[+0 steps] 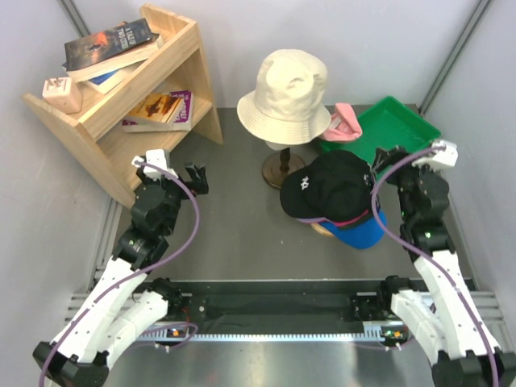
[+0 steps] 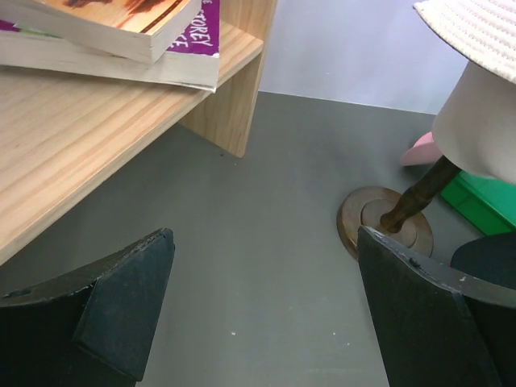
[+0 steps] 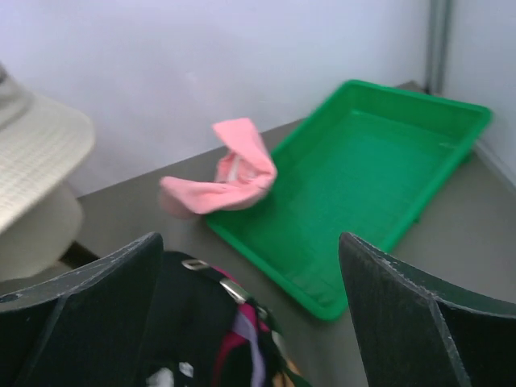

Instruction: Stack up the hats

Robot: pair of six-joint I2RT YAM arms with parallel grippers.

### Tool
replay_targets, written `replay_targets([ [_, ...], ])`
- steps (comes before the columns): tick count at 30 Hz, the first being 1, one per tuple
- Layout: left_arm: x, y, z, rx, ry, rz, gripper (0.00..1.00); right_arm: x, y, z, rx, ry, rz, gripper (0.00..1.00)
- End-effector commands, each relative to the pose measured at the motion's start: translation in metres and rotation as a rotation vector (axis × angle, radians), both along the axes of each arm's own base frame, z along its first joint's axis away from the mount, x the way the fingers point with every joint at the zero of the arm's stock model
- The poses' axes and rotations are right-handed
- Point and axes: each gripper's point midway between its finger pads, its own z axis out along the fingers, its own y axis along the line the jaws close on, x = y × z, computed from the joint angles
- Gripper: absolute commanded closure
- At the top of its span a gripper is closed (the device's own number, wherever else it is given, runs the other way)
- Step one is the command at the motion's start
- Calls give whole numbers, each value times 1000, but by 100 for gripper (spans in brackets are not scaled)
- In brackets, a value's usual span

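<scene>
A stack of hats sits right of centre: a black cap with a white logo (image 1: 329, 187) lies on top, with magenta and lavender edges and a blue brim (image 1: 360, 233) showing beneath. My right gripper (image 1: 387, 156) (image 3: 250, 242) hovers just behind the stack, open and holding nothing; the black cap's strap (image 3: 189, 318) lies below its fingers. A light pink cap (image 1: 347, 121) (image 3: 230, 173) rests on the tray's left rim. A cream bucket hat (image 1: 283, 95) (image 2: 476, 28) sits on a mannequin head. My left gripper (image 1: 193, 176) (image 2: 266, 238) is open over bare table.
A green tray (image 1: 395, 129) (image 3: 379, 169) stands at the back right. The mannequin head (image 2: 480, 121) stands on a round wooden base (image 1: 282, 171) (image 2: 385, 222). A wooden shelf (image 1: 105, 121) (image 2: 72, 145) with books (image 1: 109, 44) fills the back left.
</scene>
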Motion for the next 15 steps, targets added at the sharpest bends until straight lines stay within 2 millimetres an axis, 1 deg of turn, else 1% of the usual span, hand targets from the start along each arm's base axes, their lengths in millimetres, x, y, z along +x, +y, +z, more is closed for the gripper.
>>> replay_targets([
  [1,-5,6,-1,-38,7,27,1,-23,-34,-10,-41,-15,-167,11],
  [3,-4,5,0,-30,3,24,1,-29,-39,-19,-48,2,-188,11],
  [5,-2,6,1,-29,4,35,1,-33,-42,-23,-65,10,-204,11],
  [6,-2,8,0,-26,9,44,1,-34,-44,-28,-69,27,-210,11],
  [12,0,12,-3,-27,17,75,1,-37,-45,-32,-71,27,-219,11],
  [15,-1,10,-6,-28,17,58,1,-38,-45,-31,-73,23,-216,10],
])
